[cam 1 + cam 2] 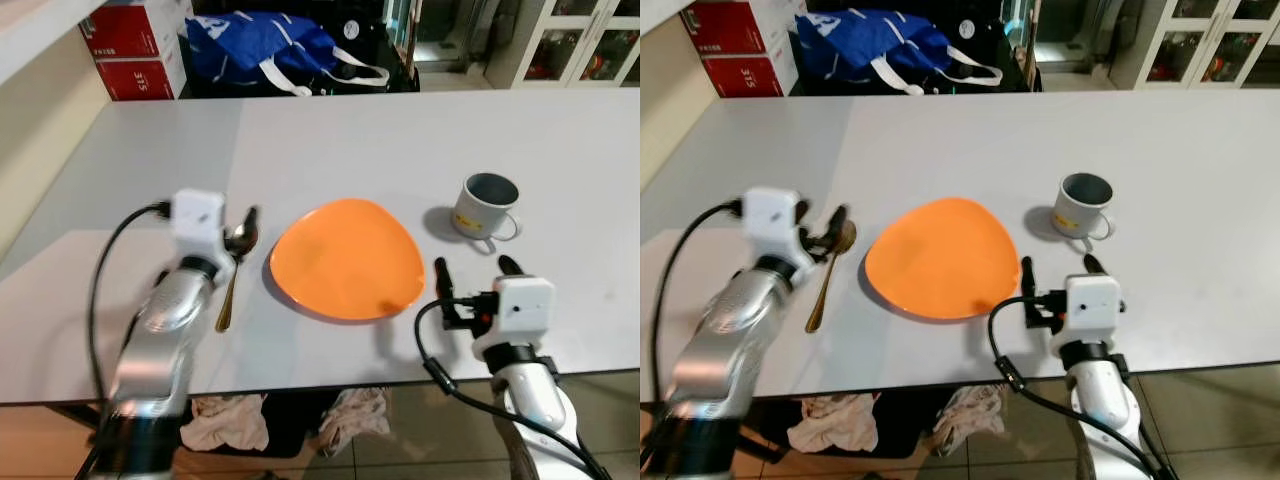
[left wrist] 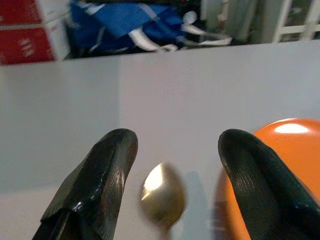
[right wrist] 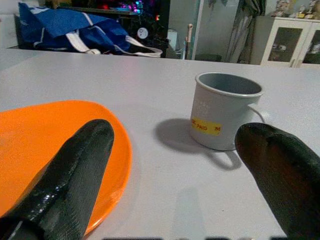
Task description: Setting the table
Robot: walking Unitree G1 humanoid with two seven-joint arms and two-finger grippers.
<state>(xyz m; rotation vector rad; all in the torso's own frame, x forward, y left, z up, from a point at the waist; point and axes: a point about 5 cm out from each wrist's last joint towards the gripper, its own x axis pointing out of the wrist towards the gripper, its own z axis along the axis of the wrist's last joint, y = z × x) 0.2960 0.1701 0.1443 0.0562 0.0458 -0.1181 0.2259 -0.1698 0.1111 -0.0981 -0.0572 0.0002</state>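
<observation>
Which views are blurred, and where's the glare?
Left wrist view: spoon bowl soft and smeared, glare patch on the orange plate. Right wrist view: mug sharp with a clear shadow, near fingers soft. Eye views: left arm slightly motion-blurred.

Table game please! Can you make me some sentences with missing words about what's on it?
1. The plate is colored ____.
2. The spoon lies on the plate's ____ side.
3. The mug stands just ahead of the robot's ____ hand.
4. The left hand has its fingers ____ above the spoon.

Missing words: orange; left; right; open
</observation>
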